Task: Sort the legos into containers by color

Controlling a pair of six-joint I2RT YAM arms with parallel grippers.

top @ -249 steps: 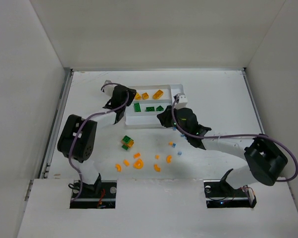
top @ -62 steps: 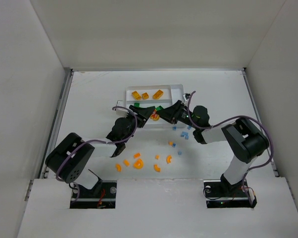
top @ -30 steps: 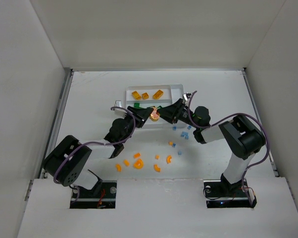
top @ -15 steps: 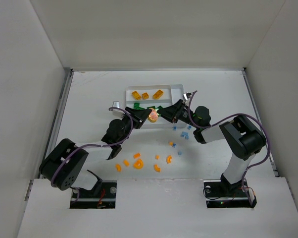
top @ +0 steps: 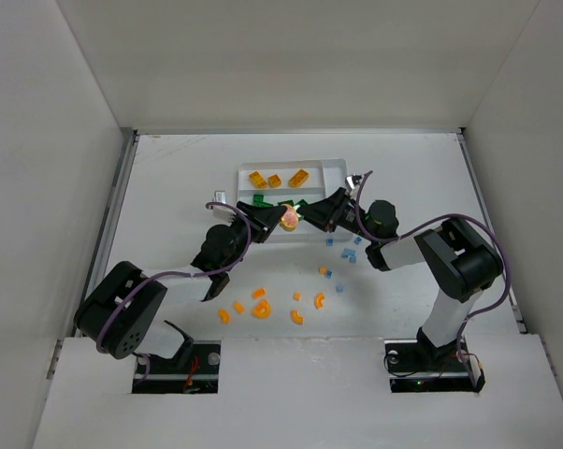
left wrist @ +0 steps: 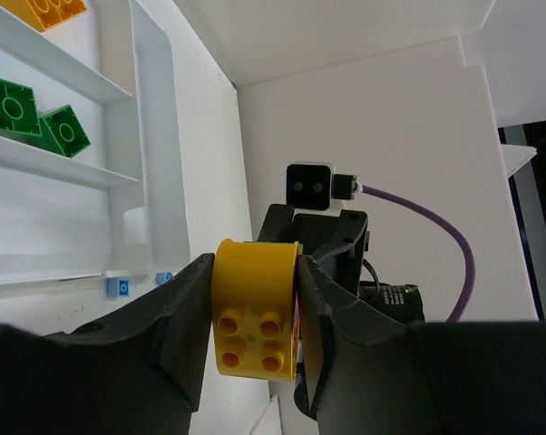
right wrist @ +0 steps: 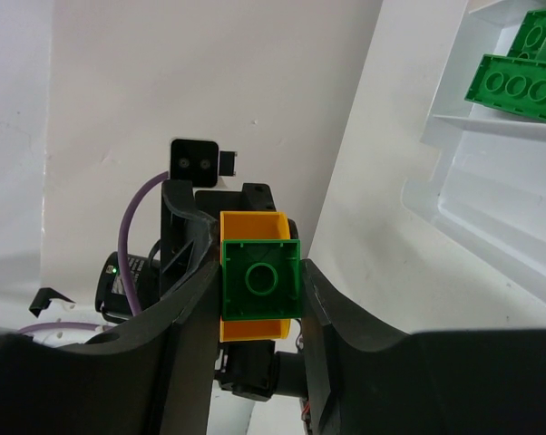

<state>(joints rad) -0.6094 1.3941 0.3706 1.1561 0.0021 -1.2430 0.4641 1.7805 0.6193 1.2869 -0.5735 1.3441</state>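
My left gripper (top: 279, 217) and right gripper (top: 301, 216) meet tip to tip over the front edge of the white tray (top: 339, 166). Between them is a yellow brick (left wrist: 255, 308) stuck to a green brick (right wrist: 260, 277). The left gripper (left wrist: 255, 313) is shut on the yellow brick. The right gripper (right wrist: 260, 281) is shut on the green brick, with the yellow brick (right wrist: 252, 225) behind it. In the tray, yellow bricks (top: 275, 179) lie in the far slot and green bricks (top: 260, 199) in the middle slot. Orange bits (top: 261, 307) and pale blue pieces (top: 349, 253) lie on the table.
The tray's near slot shows to the left of the grippers in the left wrist view (left wrist: 64, 227). White walls close in the table on the left, far and right sides. Both arms' cables arc above the table near the loose pieces.
The yellow-and-green stack, on the table 8.3 s ago, is now held between both grippers by the tray. In the last second the grippers have barely moved.
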